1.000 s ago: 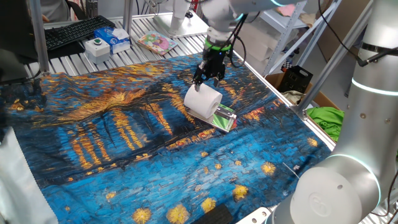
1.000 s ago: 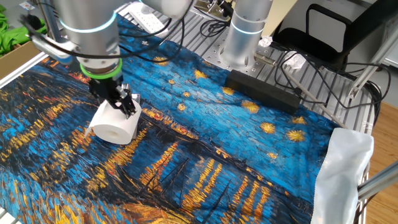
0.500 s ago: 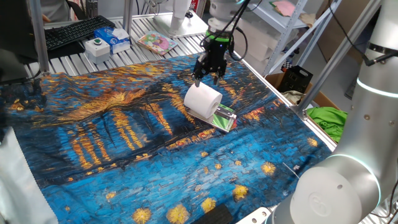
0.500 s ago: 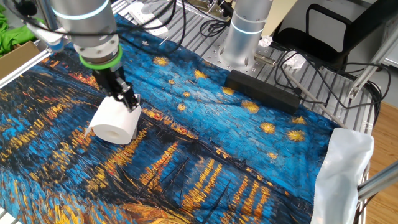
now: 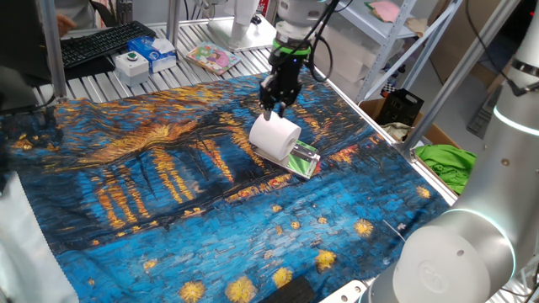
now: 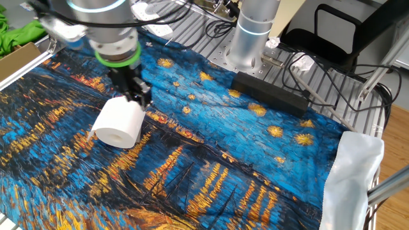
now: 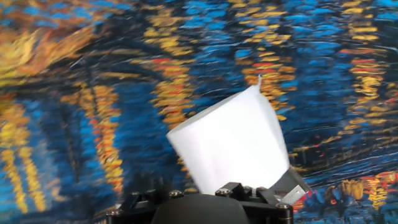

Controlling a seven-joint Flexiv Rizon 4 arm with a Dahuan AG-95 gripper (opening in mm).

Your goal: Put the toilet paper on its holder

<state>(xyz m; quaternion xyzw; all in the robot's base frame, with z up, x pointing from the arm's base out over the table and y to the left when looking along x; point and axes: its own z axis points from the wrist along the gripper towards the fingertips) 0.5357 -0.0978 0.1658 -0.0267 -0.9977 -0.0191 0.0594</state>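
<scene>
The white toilet paper roll [image 5: 274,139] lies on its side on the blue-and-orange painted cloth, resting on top of the green striped holder [image 5: 304,160] with silver edges. The roll also shows in the other fixed view [image 6: 119,124], where it hides the holder. In the hand view the roll [image 7: 230,146] fills the middle and a grey corner of the holder [image 7: 293,183] peeks out at lower right. My gripper [image 5: 275,104] hangs just above the roll's far end, apart from it and empty; its fingers look slightly parted. It also shows in the other fixed view [image 6: 140,96].
A keyboard [image 5: 101,42], a blue-and-white box [image 5: 157,52] and a pink-and-yellow booklet [image 5: 210,57] lie past the cloth's far edge. A black bar [image 6: 271,92] and a robot base [image 6: 252,32] stand on one side. A green cloth [image 5: 442,160] lies off the table.
My gripper has risen off the roll and shifted a little along it, turning at the wrist. The roll and holder have not moved.
</scene>
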